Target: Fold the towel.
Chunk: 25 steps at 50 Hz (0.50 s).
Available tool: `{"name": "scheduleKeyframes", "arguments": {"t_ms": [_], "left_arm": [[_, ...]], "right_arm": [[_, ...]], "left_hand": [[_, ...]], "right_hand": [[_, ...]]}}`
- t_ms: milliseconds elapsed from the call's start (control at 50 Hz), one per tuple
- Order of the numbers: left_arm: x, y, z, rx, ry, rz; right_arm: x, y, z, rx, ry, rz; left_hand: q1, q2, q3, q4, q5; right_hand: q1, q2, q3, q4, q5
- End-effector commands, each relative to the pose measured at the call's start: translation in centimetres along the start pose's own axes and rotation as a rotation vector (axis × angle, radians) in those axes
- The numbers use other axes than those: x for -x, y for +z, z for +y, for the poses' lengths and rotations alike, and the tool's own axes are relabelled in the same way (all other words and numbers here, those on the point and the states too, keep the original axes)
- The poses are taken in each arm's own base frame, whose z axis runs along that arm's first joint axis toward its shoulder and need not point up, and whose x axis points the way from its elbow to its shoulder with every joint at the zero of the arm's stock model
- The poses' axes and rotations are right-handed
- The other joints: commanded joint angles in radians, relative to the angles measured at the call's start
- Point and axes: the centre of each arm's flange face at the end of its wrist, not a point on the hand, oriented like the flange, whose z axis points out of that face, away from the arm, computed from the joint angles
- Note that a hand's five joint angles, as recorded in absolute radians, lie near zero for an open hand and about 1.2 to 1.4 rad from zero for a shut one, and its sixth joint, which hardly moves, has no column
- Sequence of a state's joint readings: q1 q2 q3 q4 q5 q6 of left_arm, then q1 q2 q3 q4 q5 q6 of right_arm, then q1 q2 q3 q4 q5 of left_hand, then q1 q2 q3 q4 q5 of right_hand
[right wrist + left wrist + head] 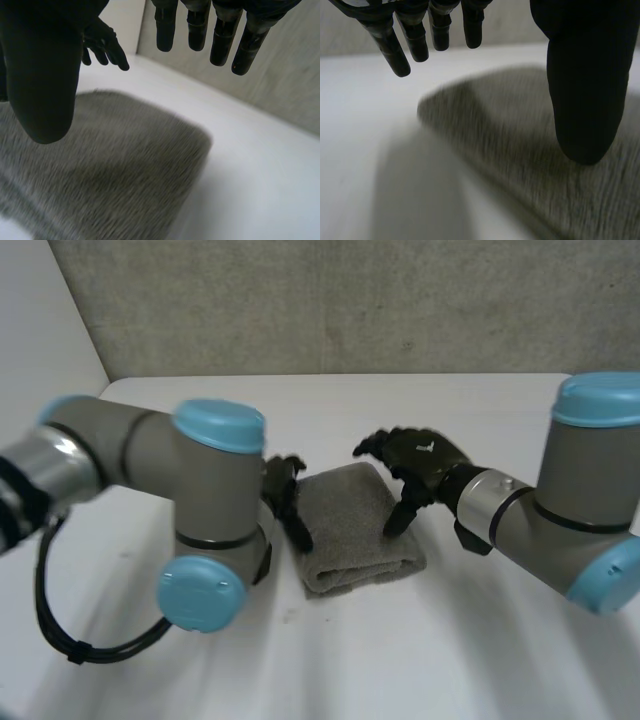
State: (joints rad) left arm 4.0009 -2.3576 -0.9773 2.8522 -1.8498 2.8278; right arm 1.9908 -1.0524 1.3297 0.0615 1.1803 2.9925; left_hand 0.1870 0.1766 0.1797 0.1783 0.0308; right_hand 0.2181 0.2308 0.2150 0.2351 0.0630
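The left arm [205,505] looms closest, and its left hand [285,495] sits at the left edge of the folded grey towel [350,525]. The towel lies mid-counter [300,660] between the hands, with the right hand [420,460] over its right edge; both hands have loose, straight fingers and grip nothing. The likely trouble is a thumb snagging the pile and dragging the top layer open, and while the head view shows both hands flanking the towel and its doubled near edge, each wrist view shows how low its thumb hangs over the cloth.
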Motion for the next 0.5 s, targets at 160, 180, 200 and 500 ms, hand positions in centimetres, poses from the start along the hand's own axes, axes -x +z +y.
{"name": "scheduleKeyframes", "arguments": {"t_ms": [160, 180, 200, 500], "left_arm": [[0.1, 1.5, 3.5, 0.081, 0.043, -0.081], [0.1, 1.5, 3.5, 0.081, 0.043, -0.081], [0.0, 1.1, 2.7, 0.065, 0.034, -0.072], [2.6, -8.7, -12.8, -0.289, -0.108, 0.015]], "right_arm": [[-1.3, 4.8, 5.0, 0.138, -0.088, -0.037], [-1.4, 4.7, 4.8, 0.136, -0.108, -0.027], [-1.5, 4.5, 4.3, 0.126, -0.125, -0.018], [-4.9, -5.0, -12.0, -0.314, -0.079, 0.411]], "left_hand": [[-0.006, 0.005, 0.002, 0.003, -0.024], [-0.006, 0.005, 0.002, 0.003, -0.024], [-0.006, 0.005, 0.002, 0.003, -0.024], [0.003, 0.013, 0.01, 0.012, -0.015]], "right_hand": [[-0.044, -0.056, -0.04, -0.061, -0.063], [-0.044, -0.056, -0.04, -0.061, -0.063], [-0.044, -0.056, -0.04, -0.061, -0.063], [-0.044, -0.056, -0.04, -0.061, -0.063]]}}
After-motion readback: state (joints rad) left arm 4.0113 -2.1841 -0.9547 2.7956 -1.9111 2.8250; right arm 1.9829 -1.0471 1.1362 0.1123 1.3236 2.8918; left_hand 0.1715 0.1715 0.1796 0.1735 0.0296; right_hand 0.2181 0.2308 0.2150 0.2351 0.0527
